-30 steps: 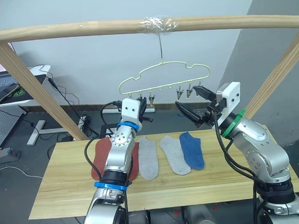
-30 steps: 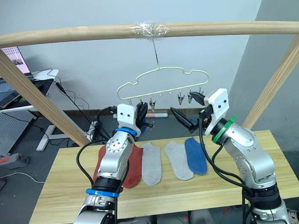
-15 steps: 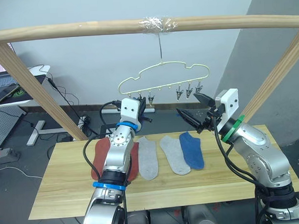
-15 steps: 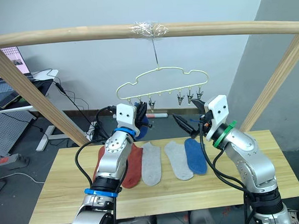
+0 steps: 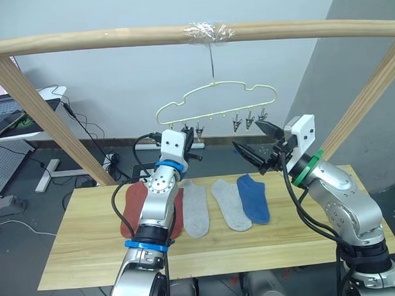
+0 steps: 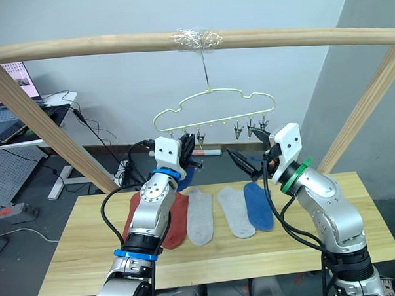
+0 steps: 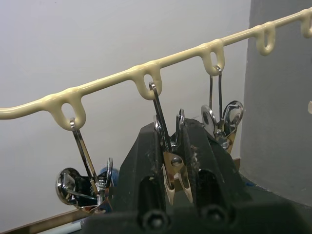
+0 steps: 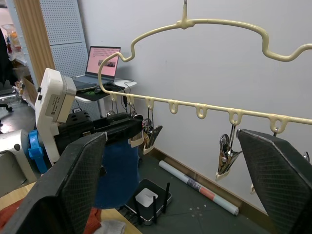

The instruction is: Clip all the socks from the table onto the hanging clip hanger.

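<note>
Your left gripper [image 7: 176, 161] is still squeezing a clip [image 7: 171, 168]; your right gripper [image 5: 258, 147], fingers spread, is sinking slightly.

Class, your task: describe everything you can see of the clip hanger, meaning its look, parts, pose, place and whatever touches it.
The clip hanger is thin pale-gold wire with a wavy top and a lower bar of small loops. Its hook hangs from a taped spot on the wooden pole, above the table's far edge. Small metal clips dangle in a row from the loops. The left tool is shut on one clip at the hanger's left end, beside a hanging blue sock. The right tool, open, sits just below the right-hand clips.
</note>
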